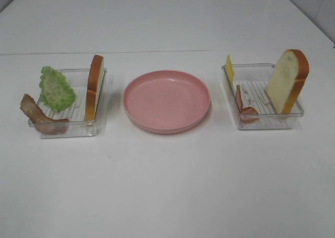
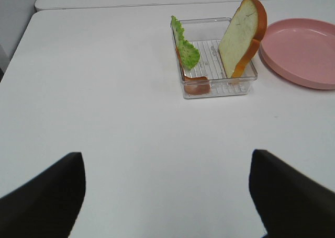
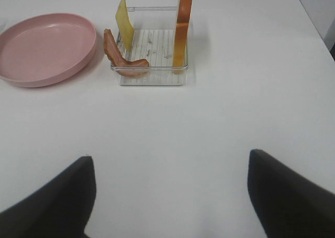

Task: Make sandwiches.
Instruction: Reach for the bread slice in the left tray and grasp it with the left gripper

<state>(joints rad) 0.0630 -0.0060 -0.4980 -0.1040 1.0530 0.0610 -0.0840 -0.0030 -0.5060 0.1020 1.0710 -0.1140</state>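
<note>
No stacked sandwiches are in view; the parts stand apart in two clear trays. The left tray holds green lettuce, a bacon strip and an upright bread slice. The right tray holds yellow cheese, bacon and a leaning bread slice. My left gripper is open and empty, well short of its tray. My right gripper is open too, well short of its tray. Neither arm shows in the high view.
A round pink plate with nothing on it sits between the two trays on the white table. A seam runs across the table behind the trays. A wall rises at the far right corner.
</note>
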